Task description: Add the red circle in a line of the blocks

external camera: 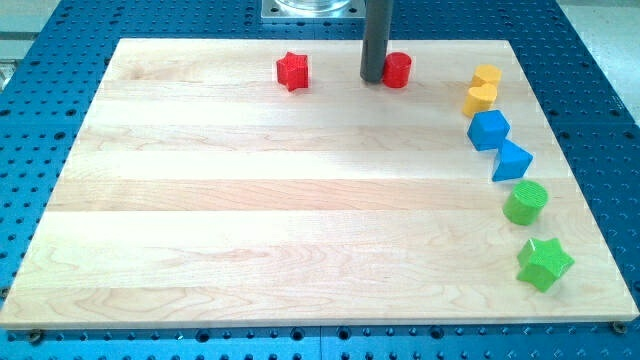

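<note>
The red circle (398, 70) sits near the view's top edge of the wooden board (250, 200), right of centre. My tip (375, 78) is right beside it on its left, touching or nearly so. A curved line of blocks runs down the view's right side: a yellow block (487, 77), a yellow heart (480, 99), a blue cube (488, 130), a blue triangle (511, 161), a green circle (526, 203) and a green star (544, 263). The red circle lies left of the line's top end, apart from it.
A red star (293, 71) lies near the top edge, left of my tip. The board rests on a blue perforated table (40, 80). The arm's metal base (312, 8) shows at the view's top.
</note>
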Controlling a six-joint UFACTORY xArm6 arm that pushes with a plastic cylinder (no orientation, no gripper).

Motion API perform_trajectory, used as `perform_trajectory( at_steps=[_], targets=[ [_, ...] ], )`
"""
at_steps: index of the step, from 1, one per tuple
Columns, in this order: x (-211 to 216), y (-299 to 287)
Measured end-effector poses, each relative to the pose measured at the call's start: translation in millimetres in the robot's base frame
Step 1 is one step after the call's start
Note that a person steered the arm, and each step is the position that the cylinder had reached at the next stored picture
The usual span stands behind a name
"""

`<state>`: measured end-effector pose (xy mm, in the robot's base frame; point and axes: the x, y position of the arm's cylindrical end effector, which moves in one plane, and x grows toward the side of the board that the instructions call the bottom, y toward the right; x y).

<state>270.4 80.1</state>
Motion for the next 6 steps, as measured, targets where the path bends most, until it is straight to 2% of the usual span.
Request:
perform_trajectory(
  at_steps=[1,3,4,6],
  targets=[
    [0,33],
    [11,35],
    [8,64],
    [-20,90]
  ],
)
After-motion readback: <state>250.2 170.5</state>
